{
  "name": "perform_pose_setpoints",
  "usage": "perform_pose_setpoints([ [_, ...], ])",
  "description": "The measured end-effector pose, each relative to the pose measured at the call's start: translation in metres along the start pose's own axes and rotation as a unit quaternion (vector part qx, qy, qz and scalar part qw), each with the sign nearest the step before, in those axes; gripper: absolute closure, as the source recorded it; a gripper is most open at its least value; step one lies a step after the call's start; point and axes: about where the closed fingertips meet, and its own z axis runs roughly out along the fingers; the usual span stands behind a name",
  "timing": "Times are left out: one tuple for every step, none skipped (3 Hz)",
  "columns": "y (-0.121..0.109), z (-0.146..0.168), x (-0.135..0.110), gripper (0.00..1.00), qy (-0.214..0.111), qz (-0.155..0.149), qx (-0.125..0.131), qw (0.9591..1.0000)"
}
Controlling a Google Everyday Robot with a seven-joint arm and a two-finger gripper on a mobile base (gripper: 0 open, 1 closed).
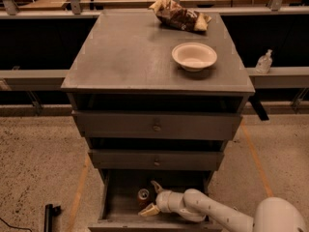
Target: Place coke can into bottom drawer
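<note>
The gripper [151,198] sits inside the drawer [120,199], fingers spread wide and released, the can [143,195] standing upright between their tips

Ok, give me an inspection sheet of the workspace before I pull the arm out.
Surface: grey cabinet top, carrying two items.
Job's things: coke can appears upright inside the pulled-out bottom drawer.
Clutter: white bowl and brown chip bag on the top.
Grippers: gripper inside the drawer, fingers open, just right of the can.
Cables: thin dark line on the floor, lower left, maybe a cable.
Surroundings: clear bottle on the right ledge; black object on the floor.
</note>
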Motion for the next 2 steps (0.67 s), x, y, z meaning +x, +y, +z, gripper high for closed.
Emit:
perform_pose_setpoints([
  [-0.008,-0.044,-0.017,0.40,0.007,0.024,0.064,0.9977],
  [0.000,-0.097,-0.041,0.64,0.013,0.047,0.096,0.9941],
])
